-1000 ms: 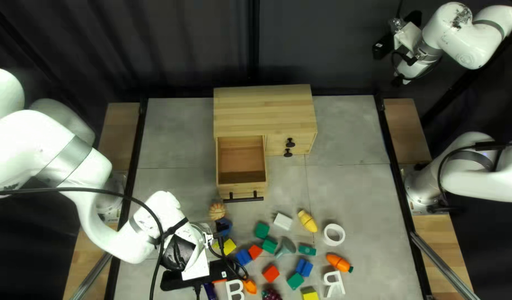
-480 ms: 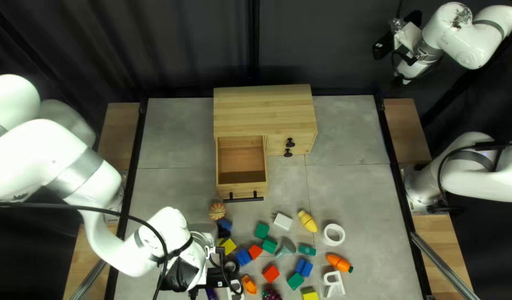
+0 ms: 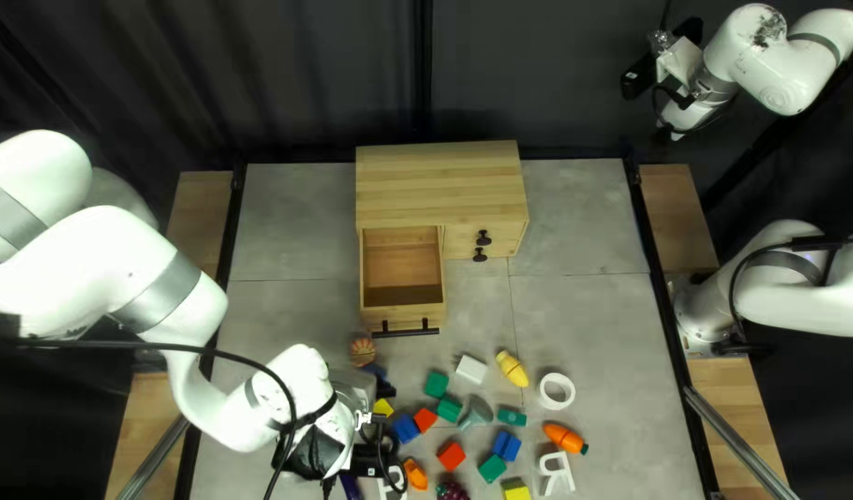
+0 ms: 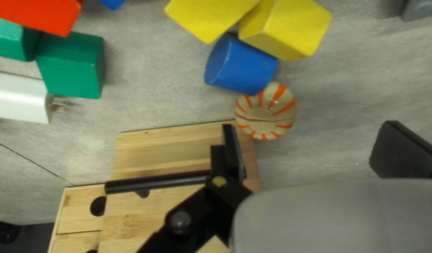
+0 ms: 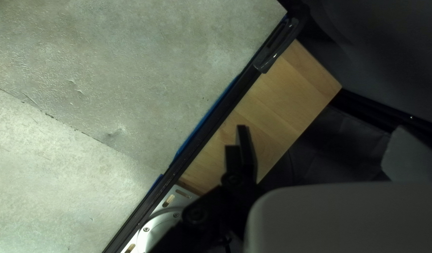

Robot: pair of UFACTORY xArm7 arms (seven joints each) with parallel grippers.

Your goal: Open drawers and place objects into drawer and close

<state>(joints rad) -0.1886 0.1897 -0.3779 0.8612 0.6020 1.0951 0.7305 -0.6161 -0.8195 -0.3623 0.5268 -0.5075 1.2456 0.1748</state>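
Light wooden drawer (image 3: 403, 317) with black bar handle (image 3: 405, 331) was pulled open from the pale wooden cabinet (image 3: 440, 185). Tan, orange-striped ball (image 4: 265, 115) sat on the table near the handle, beside a blue cylindrical block (image 4: 241, 65). Left gripper (image 3: 355, 387) was open over the table, near the ball. Right gripper (image 3: 676, 65) was also open, raised at top right of the top left view.

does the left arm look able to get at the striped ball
Likely yes: the left pincer is open and the striped ball lies uncovered ahead, though a blue block crowds one side.
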